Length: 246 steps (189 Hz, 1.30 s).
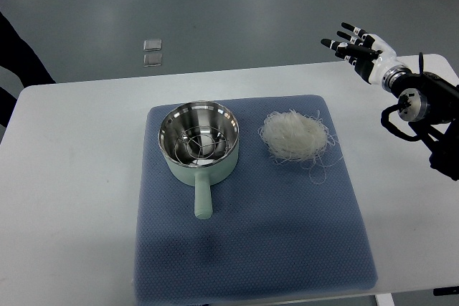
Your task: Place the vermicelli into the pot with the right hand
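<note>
A: What takes up most of the view?

B: A white table [79, 177], running nearly edge to edge. On it lies a blue textured mat [251, 249], roughly square, covering the middle and the near part of the tabletop.

A: And on the mat?

B: Two things, side by side on its far half. On the left sits a pale green pot [199, 144] with a shiny steel inside and a wire rack in the bottom; its stubby handle points toward the near edge. Just to the right of it, apart from the pot, lies the vermicelli [292, 135], a loose whitish nest with a few stray strands trailing off toward the right and the near side.

A: Where is the robot?

B: Only the right hand [358, 49] shows, its dark arm coming in from the right edge. It hangs above the table's far right corner, well apart from the vermicelli, fingers spread and holding nothing.

A: Anything smaller?

B: Beyond the table, on the grey floor, there are two small clear square pieces [152, 52], one just behind the other. I cannot tell what they are.
</note>
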### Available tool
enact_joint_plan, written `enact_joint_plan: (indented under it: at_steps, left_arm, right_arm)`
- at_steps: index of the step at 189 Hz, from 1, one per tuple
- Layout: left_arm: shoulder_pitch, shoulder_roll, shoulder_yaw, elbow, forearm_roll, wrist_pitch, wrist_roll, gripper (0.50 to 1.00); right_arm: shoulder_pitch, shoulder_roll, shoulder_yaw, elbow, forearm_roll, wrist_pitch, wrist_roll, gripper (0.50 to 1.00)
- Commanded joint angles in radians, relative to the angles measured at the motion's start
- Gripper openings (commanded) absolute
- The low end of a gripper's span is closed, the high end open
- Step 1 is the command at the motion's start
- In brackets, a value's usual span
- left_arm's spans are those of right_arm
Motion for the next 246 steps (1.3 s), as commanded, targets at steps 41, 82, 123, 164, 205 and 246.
enact_joint_plan:
  at_steps: [41, 82, 123, 164, 205, 246]
  left_arm:
    - [0.002, 0.0, -0.001, 0.001, 0.001, 0.0, 0.0, 1.0]
    - [0.006, 0.0, -0.001, 0.01, 0.001, 0.0, 0.0, 1.0]
    - [0.008, 0.0, -0.001, 0.013, 0.0, 0.002, 0.0, 1.0]
    - [0.008, 0.0, -0.001, 0.011, 0.0, 0.002, 0.0, 1.0]
    - [0.008, 0.0, -0.001, 0.013, 0.0, 0.003, 0.0, 1.0]
    - [0.008, 0.0, -0.001, 0.014, 0.0, 0.002, 0.002, 1.0]
  right_arm:
    - [0.011, -0.02, -0.002, 0.001, -0.001, 0.013, -0.003, 0.924]
    - [0.028, -0.023, -0.019, 0.002, -0.039, 0.048, -0.006, 0.924]
    - [0.033, -0.025, -0.019, 0.002, -0.086, 0.082, -0.008, 0.924]
    - [0.03, -0.021, -0.019, 0.002, -0.156, 0.086, -0.006, 0.921]
    - [0.03, -0.023, -0.019, 0.028, -0.157, 0.088, -0.006, 0.921]
    - [0.054, -0.087, -0.1, 0.103, -0.375, 0.194, 0.0, 0.921]
